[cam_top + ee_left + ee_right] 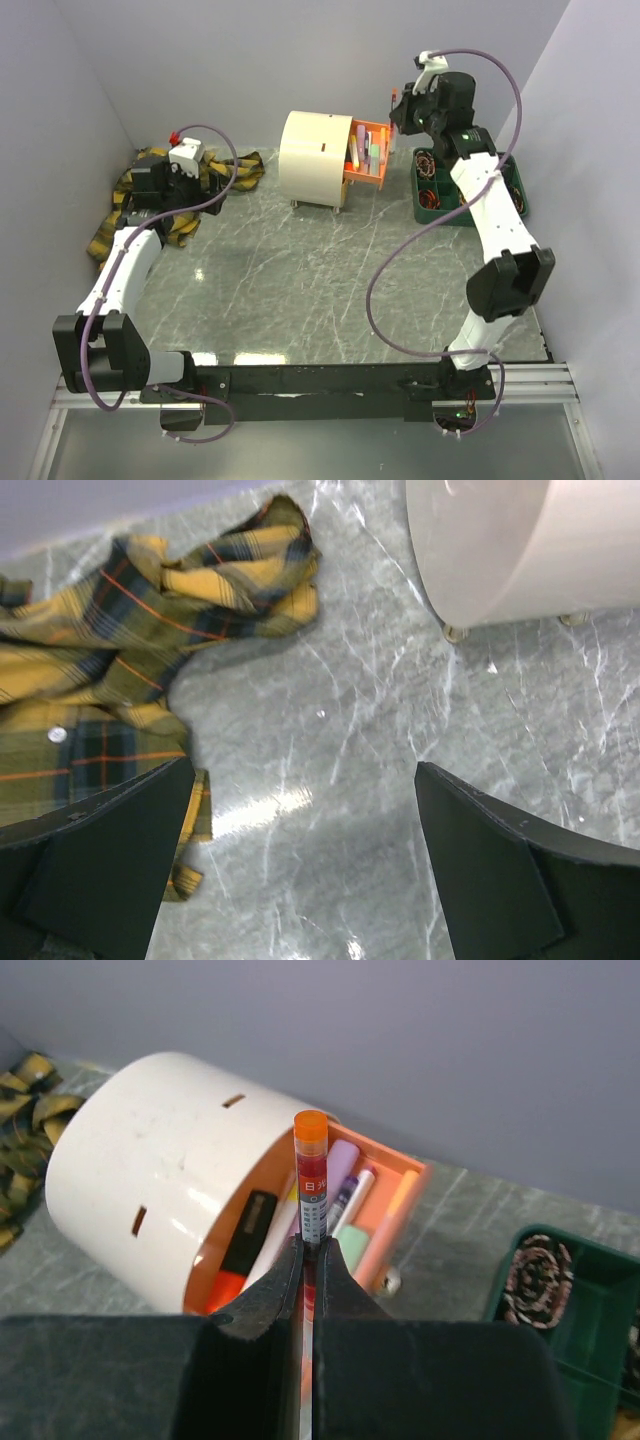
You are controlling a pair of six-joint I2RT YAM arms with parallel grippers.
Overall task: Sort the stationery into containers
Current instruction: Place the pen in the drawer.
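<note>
My right gripper (312, 1245) is shut on a thin red pen (311, 1175) with an orange cap, held above the open orange drawer (395, 1222) of the cream cylindrical cabinet (150, 1175). The drawer holds a black-and-orange highlighter (240, 1245), a purple pen (350, 1195), a green highlighter and others. In the top view the right gripper (398, 112) hovers just right of the drawer (368, 155) and cabinet (315, 158). The dark green tray (510, 195) sits to the right. My left gripper (300, 860) is open and empty over bare marble, near the cabinet (500, 550).
The yellow-black plaid cloth (110, 670) lies at the far left under the left arm, also in the top view (225, 175). Coiled bands (535, 1278) fill tray compartments. Grey walls close in on the back and sides.
</note>
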